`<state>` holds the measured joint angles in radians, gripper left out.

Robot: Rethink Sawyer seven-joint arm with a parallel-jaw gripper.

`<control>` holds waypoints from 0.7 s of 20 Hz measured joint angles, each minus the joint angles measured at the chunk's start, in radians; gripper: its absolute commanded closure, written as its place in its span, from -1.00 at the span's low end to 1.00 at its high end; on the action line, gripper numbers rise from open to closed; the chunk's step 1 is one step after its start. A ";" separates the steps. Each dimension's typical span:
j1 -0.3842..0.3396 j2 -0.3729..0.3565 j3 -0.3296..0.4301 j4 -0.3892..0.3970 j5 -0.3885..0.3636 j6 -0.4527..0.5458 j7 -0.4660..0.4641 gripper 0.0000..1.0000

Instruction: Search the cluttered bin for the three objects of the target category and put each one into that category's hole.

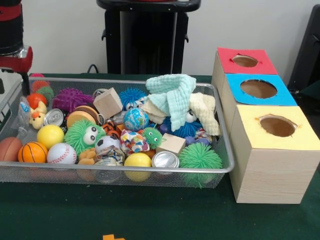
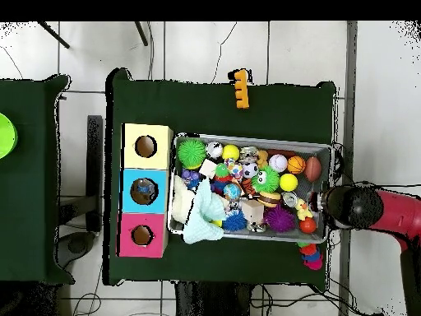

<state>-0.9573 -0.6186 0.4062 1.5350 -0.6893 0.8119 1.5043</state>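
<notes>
A wire mesh bin (image 1: 115, 169) is packed with clutter. It holds a mint cloth (image 1: 172, 95), a cream cloth (image 1: 205, 112), two wooden blocks (image 1: 107, 102), tin cans (image 1: 165, 160), spiky rubber balls (image 1: 200, 159) and sports balls such as a baseball (image 1: 61, 153) and a basketball (image 1: 32, 152). Right of the bin stand three boxes, each with a hole in its top: red (image 1: 227, 55), blue (image 1: 285, 97) and yellow (image 1: 270, 175). My gripper (image 1: 24, 82) hangs over the bin's far left corner. From overhead the gripper (image 2: 333, 206) is at the bin's right rim (image 2: 329, 177).
An orange toy (image 2: 239, 89) lies on the green tabletop outside the bin. Small coloured toys (image 2: 310, 255) sit outside the bin near the arm. A green object (image 2: 5, 134) rests on a separate table at the left.
</notes>
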 measured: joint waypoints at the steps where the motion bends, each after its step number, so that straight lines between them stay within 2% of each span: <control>1: 0.002 0.001 -0.002 0.001 0.000 -0.005 0.000 -1.00; 8: 0.010 0.017 -0.009 0.001 -0.001 -0.036 0.000 -1.00; 14: 0.028 0.053 -0.045 0.002 -0.001 -0.127 0.000 -1.00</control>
<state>-0.9294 -0.5659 0.3610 1.5368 -0.6908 0.6851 1.5043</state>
